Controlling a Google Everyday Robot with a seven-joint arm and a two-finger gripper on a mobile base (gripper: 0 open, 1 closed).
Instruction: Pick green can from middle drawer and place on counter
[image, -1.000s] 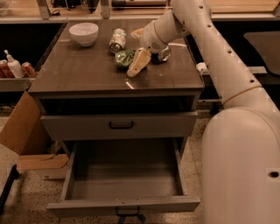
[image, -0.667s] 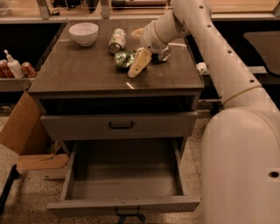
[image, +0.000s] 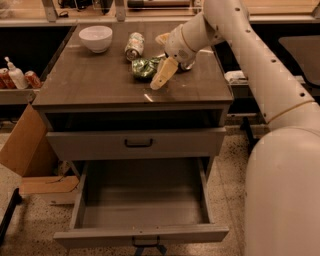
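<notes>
The green can lies on its side on the counter, near the middle and toward the back. My gripper is over the counter just right of the can. Its fingers are spread, with the near finger beside the can's right end and the far finger behind it. The can rests on the counter and is not clamped. The middle drawer is pulled out below, and nothing shows inside it.
A white bowl and a pale can stand at the back of the counter. The upper drawer front is closed. A cardboard box leans at the left, below a side shelf with bottles.
The near finger has shifted slightly right, away from the green can. The can has stayed in place on the counter.
</notes>
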